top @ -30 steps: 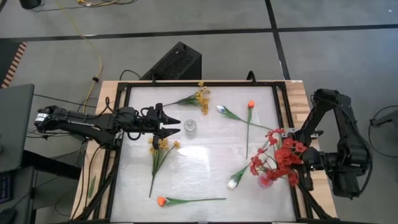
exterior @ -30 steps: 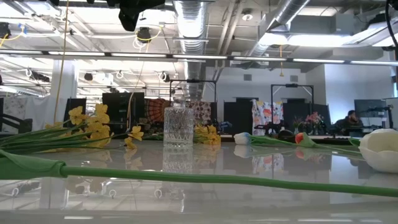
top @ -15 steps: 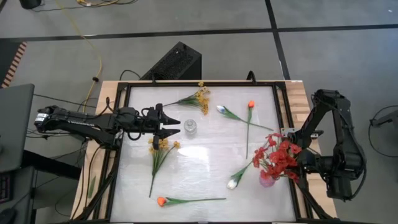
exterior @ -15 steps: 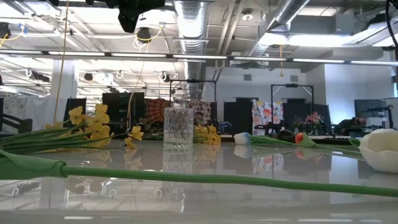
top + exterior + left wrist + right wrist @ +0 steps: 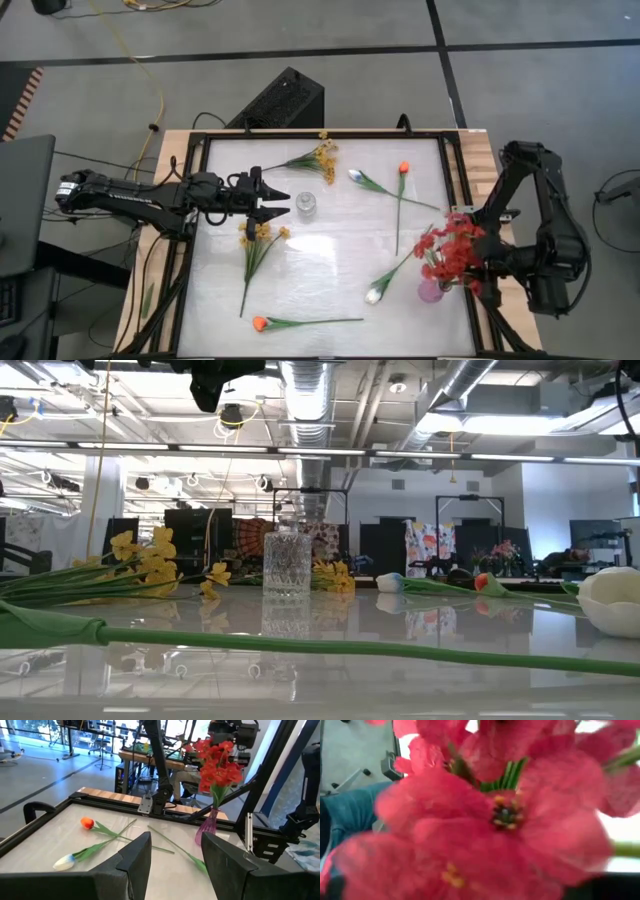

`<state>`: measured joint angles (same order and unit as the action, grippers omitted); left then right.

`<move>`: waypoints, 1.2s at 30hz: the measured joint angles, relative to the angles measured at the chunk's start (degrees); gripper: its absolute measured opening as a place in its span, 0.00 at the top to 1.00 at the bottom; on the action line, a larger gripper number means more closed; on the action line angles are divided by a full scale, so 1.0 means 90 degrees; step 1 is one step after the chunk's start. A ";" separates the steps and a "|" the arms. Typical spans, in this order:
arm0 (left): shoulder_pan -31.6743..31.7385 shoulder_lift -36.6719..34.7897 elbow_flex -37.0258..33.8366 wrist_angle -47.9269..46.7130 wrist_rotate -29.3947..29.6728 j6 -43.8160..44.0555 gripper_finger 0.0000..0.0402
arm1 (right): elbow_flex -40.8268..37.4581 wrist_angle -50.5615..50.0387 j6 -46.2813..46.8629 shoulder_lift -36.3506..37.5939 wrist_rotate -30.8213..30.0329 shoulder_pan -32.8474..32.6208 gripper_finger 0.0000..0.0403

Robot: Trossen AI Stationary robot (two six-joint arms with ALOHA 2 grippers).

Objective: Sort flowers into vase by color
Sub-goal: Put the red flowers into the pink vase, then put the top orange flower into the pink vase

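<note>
- The left gripper (image 5: pixel 283 204) hangs over the table's (image 5: pixel 330 275) left half, its fingers spread with nothing between them.
- A clear glass vase (image 5: pixel 306 205) stands just in front of its fingertips, not touching them.
- One yellow spray (image 5: pixel 322 158) lies beyond that vase toward the far edge; another yellow spray (image 5: pixel 258 236) lies just beside the left gripper on its near side, stem running toward the near edge.
- An orange tulip (image 5: pixel 262 323) lies by the near edge, well apart from both grippers.
- Between the two arms lie a white tulip (image 5: pixel 356 176) and a second orange tulip (image 5: pixel 403 168), their stems crossing toward the right.
- Another white tulip (image 5: pixel 373 295) lies just left of the pink vase (image 5: pixel 431 290).
- The red sprays (image 5: pixel 455 250) stand upright in that pink vase at the table's right edge.
- The right gripper (image 5: pixel 500 266) is right beside the red sprays, on their right; its wrist view is filled with red petals, and I cannot tell whether its fingers are spread or pressed together.
</note>
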<state>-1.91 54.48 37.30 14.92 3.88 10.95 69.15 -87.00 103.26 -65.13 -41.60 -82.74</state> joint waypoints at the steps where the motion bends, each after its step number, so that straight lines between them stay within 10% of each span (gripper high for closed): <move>1: 0.0000 0.0000 0.0000 0.0000 0.0000 -0.0021 0.60 | 0.0060 0.0010 0.0055 0.0042 0.0082 0.0000 0.65; 21: 0.0000 0.0000 0.0000 -0.0249 -0.0048 -0.0144 0.60 | 0.2054 0.0439 0.1699 0.0369 0.1308 0.0152 0.56; 36: 0.0000 0.0000 -0.0002 -0.1234 -0.0058 -0.0193 0.60 | 0.3787 0.2289 -0.4570 0.0321 0.0109 0.2439 0.56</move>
<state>-1.91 54.48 37.28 3.81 3.36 9.21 103.23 -66.40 62.13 -62.24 -40.62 -60.79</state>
